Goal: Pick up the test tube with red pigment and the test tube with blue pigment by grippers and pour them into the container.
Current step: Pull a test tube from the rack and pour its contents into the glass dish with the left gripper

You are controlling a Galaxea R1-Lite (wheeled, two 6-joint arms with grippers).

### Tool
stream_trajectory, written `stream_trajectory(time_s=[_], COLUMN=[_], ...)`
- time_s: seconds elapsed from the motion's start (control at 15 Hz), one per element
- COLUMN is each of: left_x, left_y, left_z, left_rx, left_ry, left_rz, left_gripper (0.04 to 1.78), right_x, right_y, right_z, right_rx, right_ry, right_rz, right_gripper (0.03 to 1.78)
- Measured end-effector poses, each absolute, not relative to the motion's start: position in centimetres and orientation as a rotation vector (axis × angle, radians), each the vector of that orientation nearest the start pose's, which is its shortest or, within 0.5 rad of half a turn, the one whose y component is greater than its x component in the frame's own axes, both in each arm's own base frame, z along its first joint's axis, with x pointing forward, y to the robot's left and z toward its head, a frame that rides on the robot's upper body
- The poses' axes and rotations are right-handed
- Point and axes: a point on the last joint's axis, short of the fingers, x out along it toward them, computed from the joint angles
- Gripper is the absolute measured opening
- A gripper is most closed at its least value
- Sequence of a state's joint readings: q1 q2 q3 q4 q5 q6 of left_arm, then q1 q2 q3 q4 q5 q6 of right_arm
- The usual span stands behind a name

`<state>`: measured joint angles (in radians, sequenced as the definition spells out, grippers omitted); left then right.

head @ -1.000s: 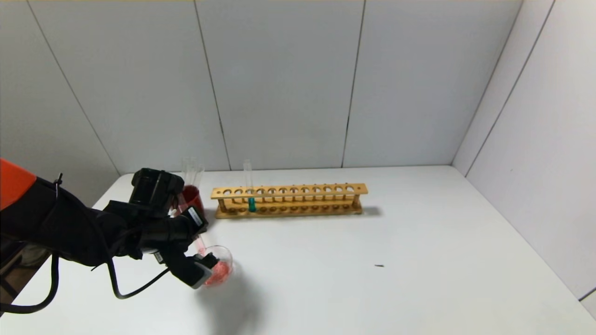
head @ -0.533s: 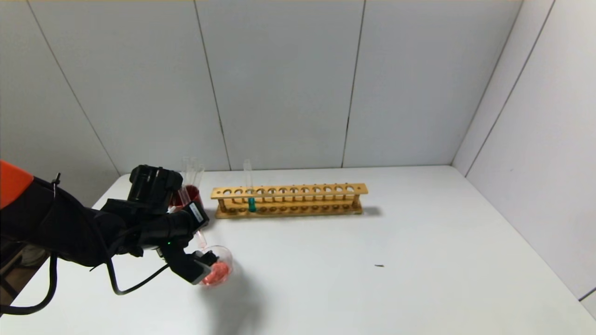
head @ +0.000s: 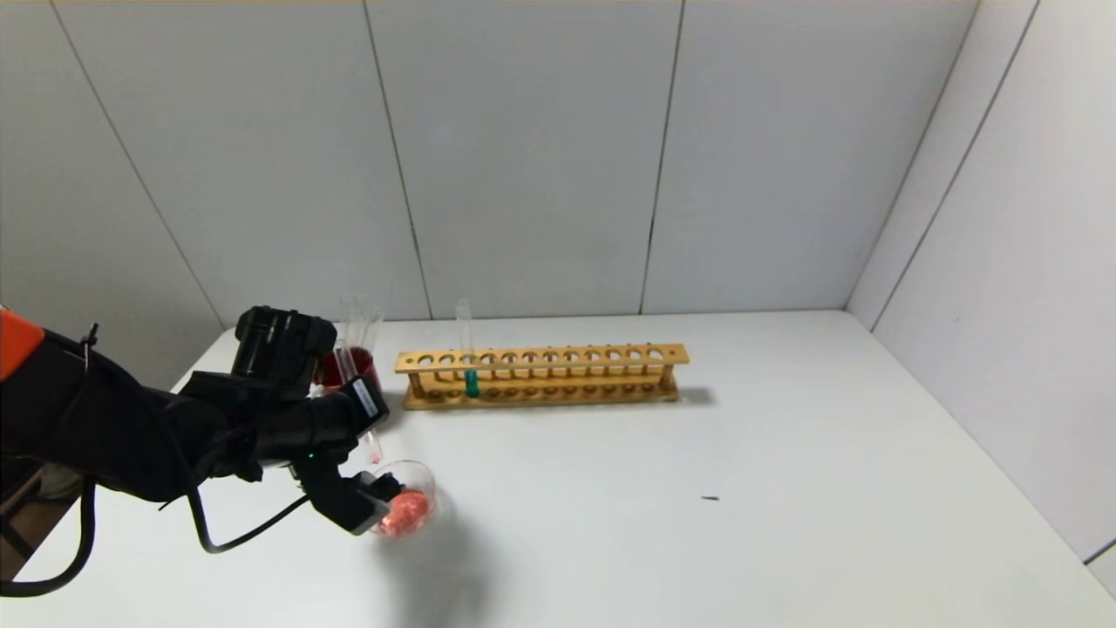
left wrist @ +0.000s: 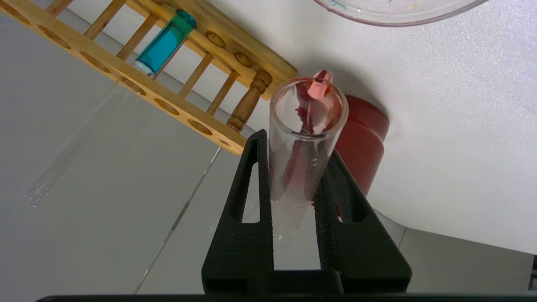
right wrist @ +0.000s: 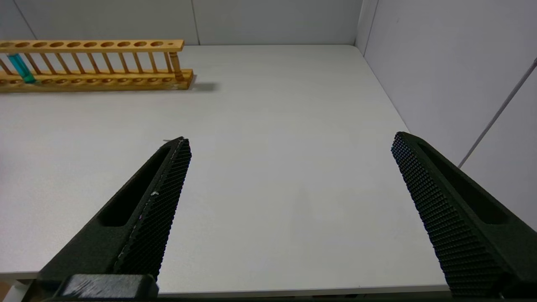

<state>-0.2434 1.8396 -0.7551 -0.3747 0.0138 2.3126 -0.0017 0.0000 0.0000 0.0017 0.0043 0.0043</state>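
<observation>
My left gripper is shut on the test tube with red pigment. It holds the tube tilted, with the lower end just above the far-left rim of the container, a clear glass dish holding orange-red liquid. In the left wrist view both fingers of this gripper clamp the tube, which shows only red residue. The dish rim lies beyond it. The test tube with blue pigment stands in the wooden rack, also seen in the left wrist view and the right wrist view. My right gripper is open and empty over the table's near right part.
A dark red cup with colourless tubes stands behind my left gripper, left of the rack; it shows in the left wrist view too. A small dark speck lies mid-table. Walls close the back and right sides.
My left gripper has drawn slightly left and back, and the tube's lower end has lifted a little off the dish. The red liquid stays in the dish. The rack has not moved.
</observation>
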Motion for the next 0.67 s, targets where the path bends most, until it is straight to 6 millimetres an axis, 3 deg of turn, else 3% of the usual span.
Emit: stream_trajectory(time_s=[0.67], left_x=[29.4], left_y=[-7.25], left_z=[10.54], left_rx=[2.278], left_ry=[0.102], left_rz=[-0.931], left_gripper=[0.33], right_x=[-2.28], right_y=[0.01], right_z=[7.53], right_rx=[0.004], right_ry=[0.002], right_rz=[0.002], right_gripper=[1.75])
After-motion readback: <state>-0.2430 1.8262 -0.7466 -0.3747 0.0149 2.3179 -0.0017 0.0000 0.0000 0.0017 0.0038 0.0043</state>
